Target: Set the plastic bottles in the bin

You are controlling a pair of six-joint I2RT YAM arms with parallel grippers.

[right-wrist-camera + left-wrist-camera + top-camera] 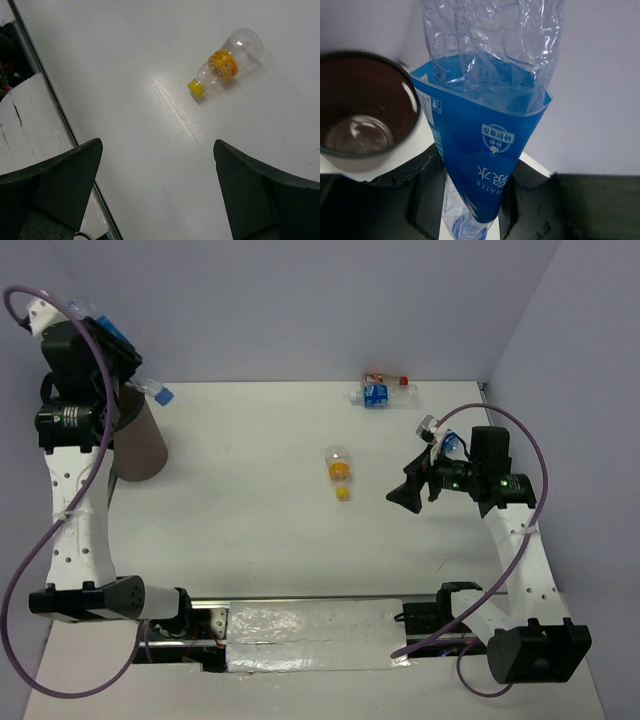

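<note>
The left gripper [470, 200] is clamped on a blue-labelled bottle [485, 130]. The crushed body of the bottle is squeezed between both fingers, beside the open mouth of the bin [360, 85]. The right gripper [156, 150] holds its fingers wide apart above the table [125, 100]. The orange-labelled bottle [225, 65] lies on its side beyond them, not touched.

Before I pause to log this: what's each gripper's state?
Left gripper: shut on the blue-labelled bottle, near the bin.
Right gripper: open, empty, above the table.
</note>
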